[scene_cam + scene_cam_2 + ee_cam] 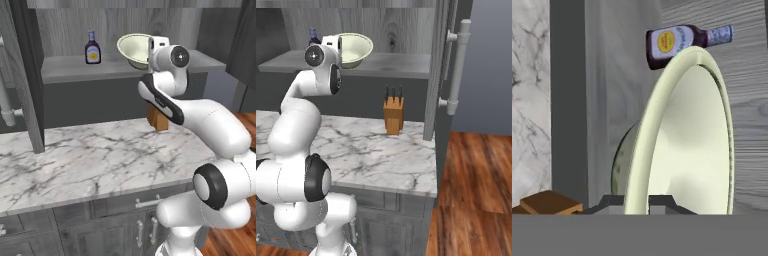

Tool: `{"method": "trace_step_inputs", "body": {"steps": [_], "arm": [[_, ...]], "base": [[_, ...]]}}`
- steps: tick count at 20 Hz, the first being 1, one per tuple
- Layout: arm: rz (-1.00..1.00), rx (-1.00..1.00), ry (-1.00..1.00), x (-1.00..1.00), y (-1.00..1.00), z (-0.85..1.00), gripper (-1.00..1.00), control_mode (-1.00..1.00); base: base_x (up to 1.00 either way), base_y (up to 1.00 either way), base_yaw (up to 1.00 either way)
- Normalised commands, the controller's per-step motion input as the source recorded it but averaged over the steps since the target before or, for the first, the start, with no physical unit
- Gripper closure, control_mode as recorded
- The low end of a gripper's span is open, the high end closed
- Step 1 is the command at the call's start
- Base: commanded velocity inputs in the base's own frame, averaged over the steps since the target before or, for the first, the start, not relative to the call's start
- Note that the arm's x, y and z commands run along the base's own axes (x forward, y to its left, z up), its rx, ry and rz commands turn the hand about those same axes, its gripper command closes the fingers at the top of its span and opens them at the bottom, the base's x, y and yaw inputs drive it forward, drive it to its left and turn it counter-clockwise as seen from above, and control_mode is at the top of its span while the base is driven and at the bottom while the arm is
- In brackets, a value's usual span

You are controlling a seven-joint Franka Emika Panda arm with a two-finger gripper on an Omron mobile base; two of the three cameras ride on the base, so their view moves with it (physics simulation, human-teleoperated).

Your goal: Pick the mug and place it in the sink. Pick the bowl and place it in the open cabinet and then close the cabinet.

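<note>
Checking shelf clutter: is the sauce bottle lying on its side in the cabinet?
No, the sauce bottle stands upright on the cabinet shelf, left of the bowl.

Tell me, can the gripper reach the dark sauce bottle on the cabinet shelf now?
Probably not yet. The gripper is shut on the pale cream-green bowl, held tilted over the grey shelf. The dark sauce bottle stands apart beside it, otherwise unblocked.

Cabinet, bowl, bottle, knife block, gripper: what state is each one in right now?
Cabinet: open, door swung aside.
Bowl: held tilted over the cabinet shelf, rim pinched.
Gripper: shut on the bowl's rim.
Bottle: upright on the shelf, cap on.
Knife block: upright on the counter, knives in.
</note>
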Motion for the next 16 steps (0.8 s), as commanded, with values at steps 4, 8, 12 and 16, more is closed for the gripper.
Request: {"method": "trace_step_inputs", "body": {"steps": [4,8,12,16], "arm": [[0.00,0.00,0.03,0.58,0.00,-0.01,1.00,-1.00],[0.00,0.00,0.00,0.55,0.00,-0.14,1.00,-1.00],[0.00,0.00,0.00,0.42,0.00,-0.16,1.00,-1.00],[0.00,0.00,0.04,0.19,0.00,-0.23,1.00,-1.00]], "base": [[0.00,0.00,0.00],[0.00,0.00,0.00],[0.00,0.00,0.00],[0.00,0.00,0.00]]}}
